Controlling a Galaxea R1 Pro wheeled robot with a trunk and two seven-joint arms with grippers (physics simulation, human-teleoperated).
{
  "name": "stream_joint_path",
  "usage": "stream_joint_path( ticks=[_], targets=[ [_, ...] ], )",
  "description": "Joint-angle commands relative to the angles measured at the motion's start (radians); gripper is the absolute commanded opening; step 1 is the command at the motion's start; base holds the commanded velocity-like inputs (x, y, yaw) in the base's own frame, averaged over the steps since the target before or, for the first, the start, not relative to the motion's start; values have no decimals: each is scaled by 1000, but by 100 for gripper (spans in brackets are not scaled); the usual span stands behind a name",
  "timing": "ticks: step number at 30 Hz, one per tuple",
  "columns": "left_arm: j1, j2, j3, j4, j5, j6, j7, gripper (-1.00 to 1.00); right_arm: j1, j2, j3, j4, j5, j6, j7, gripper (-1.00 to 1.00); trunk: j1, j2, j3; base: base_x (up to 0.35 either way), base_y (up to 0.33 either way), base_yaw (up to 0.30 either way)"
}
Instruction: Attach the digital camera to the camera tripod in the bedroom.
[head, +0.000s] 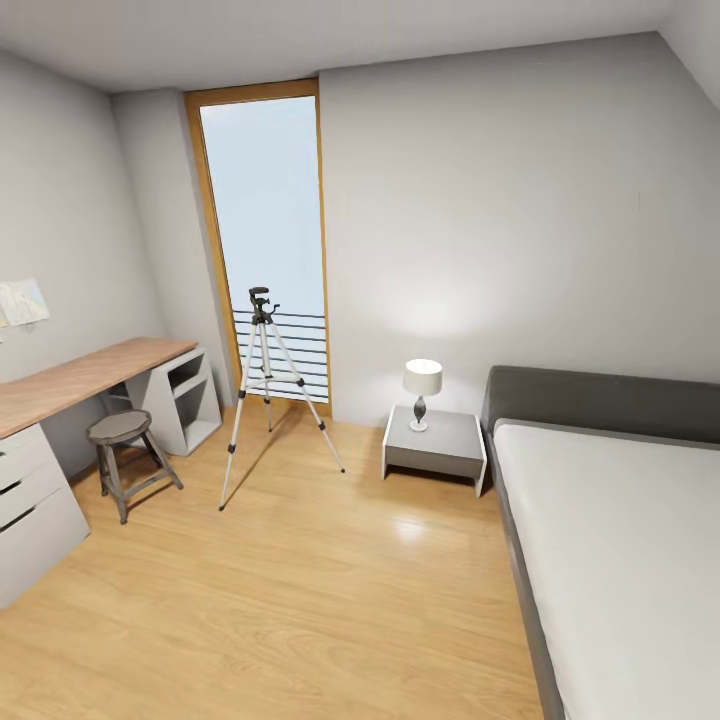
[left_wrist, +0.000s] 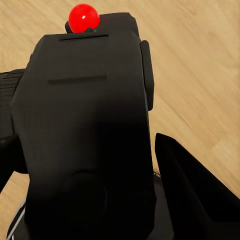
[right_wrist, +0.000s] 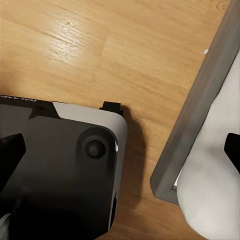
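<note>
Bedroom survey, camera in hand.
Left end effector (left_wrist: 125, 200) clamped on camera (left_wrist: 85, 130); tripod (head: 268, 385) upright on floor before window (head: 265, 230), between tabletop (head: 70, 378) and bed (head: 610, 540). Right end effector (right_wrist: 120, 147) fingers apart.

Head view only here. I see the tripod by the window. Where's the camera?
Observer: In the left gripper. The left wrist view has the camera between its fingers, red dot on top.
Operator: Secure?
Observer: Looks clamped. One finger sits against its side, and floor is behind it.
Operator: Right arm?
Observer: The right gripper is open and holds nothing. It hangs over the robot's base, beside the bed frame.
</note>
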Motion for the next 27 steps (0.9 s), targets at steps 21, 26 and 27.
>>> stream_joint_path(
  ticks=[21, 26, 27],
  targets=[
    [0, 3, -2, -3, 16, -6, 4, -100, -1, 5, -9, 3, 8, -10, 2, 100, 0, -1, 0, 22, 0, 0],
    [0, 5, -4, -3, 16, -2, 3, -100, -1, 13, -11, 3, 7, -7, 2, 100, 0, -1, 0, 265, 0, 0],
    [0, 6, -4, -3, 16, -1, 2, -100, -1, 14, -11, 3, 7, -7, 2, 100, 0, -1, 0, 300, 0, 0]
  ],
)
